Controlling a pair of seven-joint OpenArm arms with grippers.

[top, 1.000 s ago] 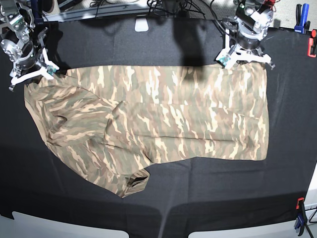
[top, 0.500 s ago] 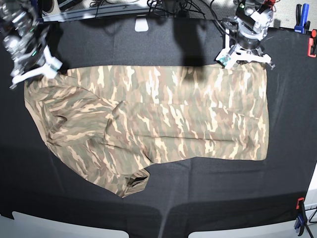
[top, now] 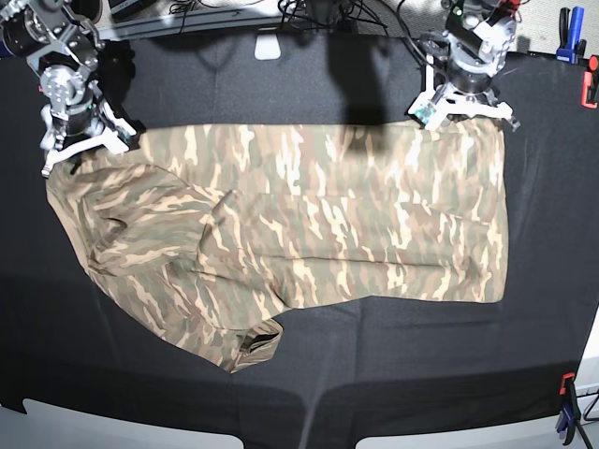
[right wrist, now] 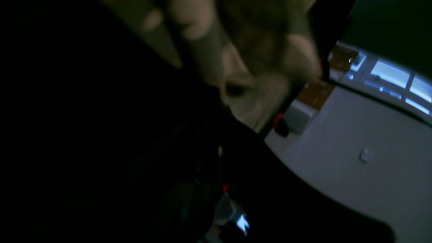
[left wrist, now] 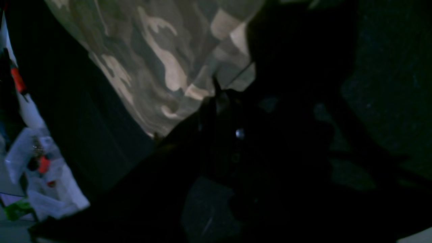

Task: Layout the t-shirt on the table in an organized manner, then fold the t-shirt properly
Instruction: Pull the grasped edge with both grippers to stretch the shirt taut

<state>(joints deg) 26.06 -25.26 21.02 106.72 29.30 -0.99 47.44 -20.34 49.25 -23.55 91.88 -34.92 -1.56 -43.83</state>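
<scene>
The camouflage t-shirt (top: 309, 215) lies spread across the black table (top: 374, 374), smooth on the right and rumpled on the left, with a sleeve folded under near the front. My left gripper (top: 463, 110) is shut on the shirt's far right corner; in the left wrist view the fabric (left wrist: 152, 50) runs into its dark fingertips (left wrist: 216, 94). My right gripper (top: 86, 145) sits at the shirt's far left edge, shut. The blurred right wrist view shows camouflage cloth (right wrist: 256, 67) meeting that gripper (right wrist: 233, 98).
Blue (top: 564, 33) and orange (top: 591, 79) clamps stand at the back right corner, another clamp (top: 567, 407) at the front right. A white block (top: 268, 45) and cables lie along the back edge. Black cloth surrounds the shirt on all sides.
My right gripper has moved right and slightly toward the shirt's far left edge and has gone from open to shut there. The left gripper and the shirt's right side have stayed put.
</scene>
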